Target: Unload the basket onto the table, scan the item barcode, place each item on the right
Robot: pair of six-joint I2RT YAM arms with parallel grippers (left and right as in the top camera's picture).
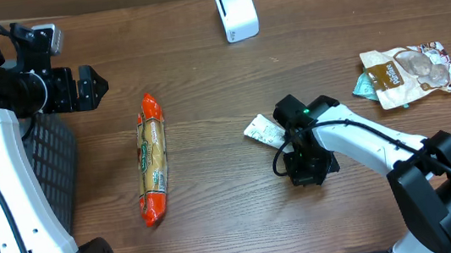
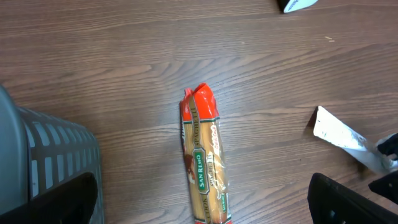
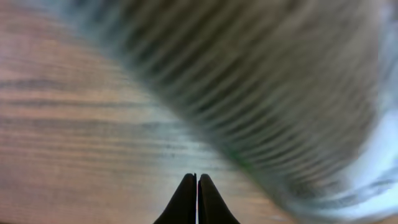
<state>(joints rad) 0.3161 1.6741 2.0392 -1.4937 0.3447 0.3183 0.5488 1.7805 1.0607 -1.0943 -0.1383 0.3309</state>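
Closed jaws beneath blurred striped packet (image 3: 249,93)

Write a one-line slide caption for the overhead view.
Right hand closed at the edge of a white packet; pasta pack and scanner nearby.

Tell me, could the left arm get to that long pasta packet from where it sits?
Probably yes. The left tool hangs open near the pasta packet, with only bare table between them, and nothing lies on the packet.

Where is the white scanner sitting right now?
Overhead view: the white scanner stands at the table's far edge, near the middle, beyond the small white packet by the right gripper.
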